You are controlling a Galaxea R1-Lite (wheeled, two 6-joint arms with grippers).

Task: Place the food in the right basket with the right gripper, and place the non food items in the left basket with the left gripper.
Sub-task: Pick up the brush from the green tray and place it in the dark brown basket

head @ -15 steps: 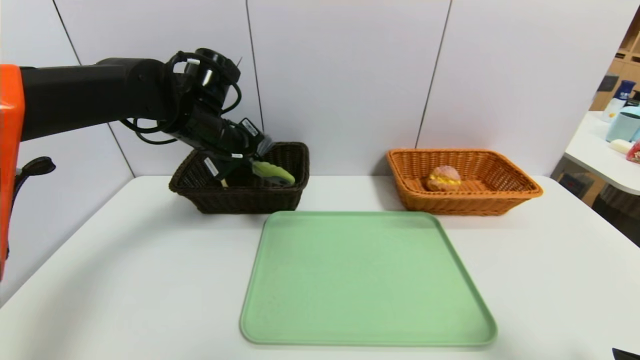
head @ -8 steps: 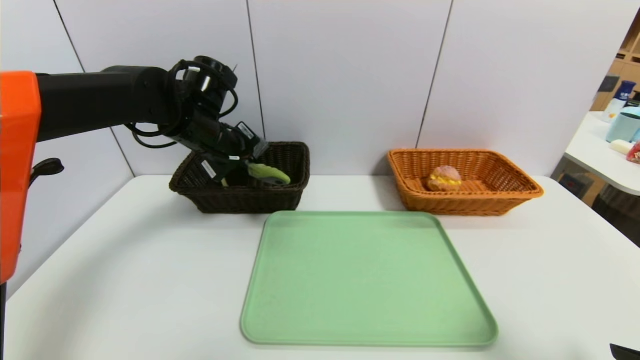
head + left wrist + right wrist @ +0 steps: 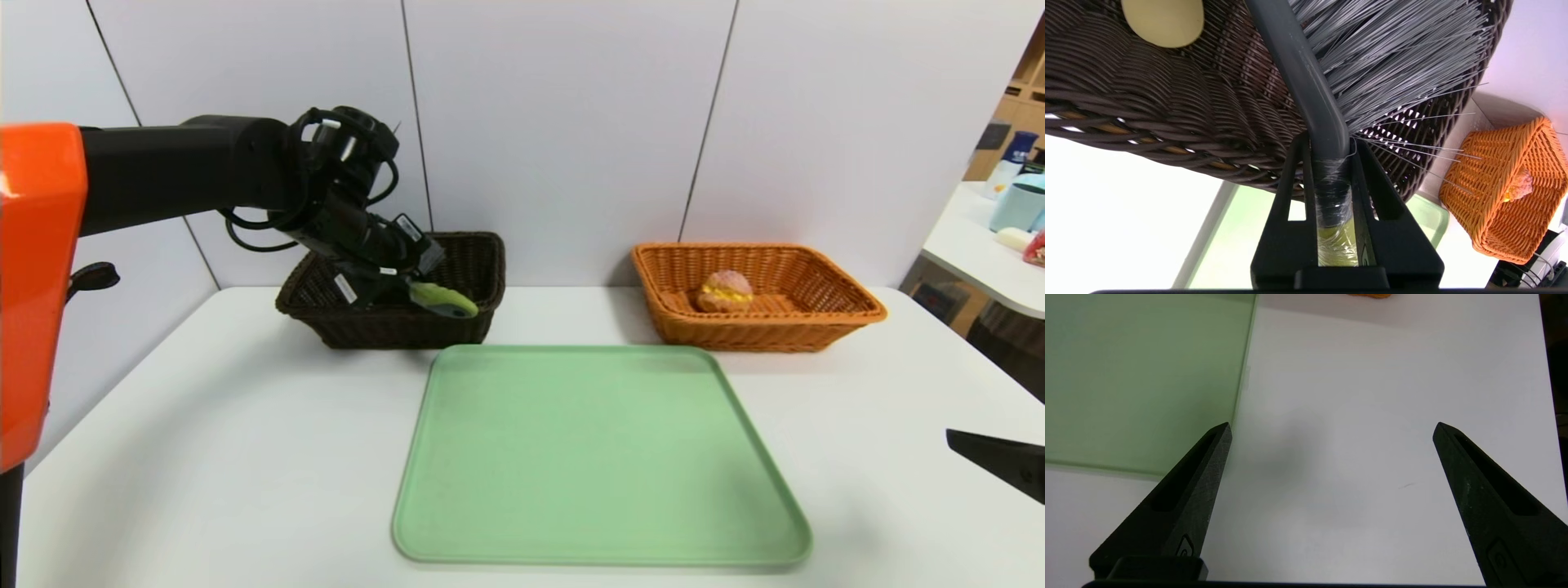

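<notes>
Over the left basket (image 3: 392,314), at the far left of the bench (image 3: 204,425): left end effector (image 3: 412,282) angled down, clamped tight on the brush (image 3: 1331,102) at the neck between handle and bristles, olive-green handle end (image 3: 445,300) jutting toward the near rim. Bristles already inside the basket walls in the left wrist view, with the pale bowl of the spoon (image 3: 1162,18) lying on the basket floor beyond them. Step in hand, judged from this: delivering the last non-food item. Food (image 3: 724,291) sitting in the right basket (image 3: 759,327), green tray (image 3: 600,457) bare (so probably nothing else left to sort). Right end effector (image 3: 1331,428) spread wide, holding nothing, low over bare bench just beside the tray's right edge, only a fingertip showing at the head view's right margin. Next move calls for: lowering slightly until the brush nears the weave, then spreading the fingers; care needed with the long handle, likely to catch or perch on the rim
</notes>
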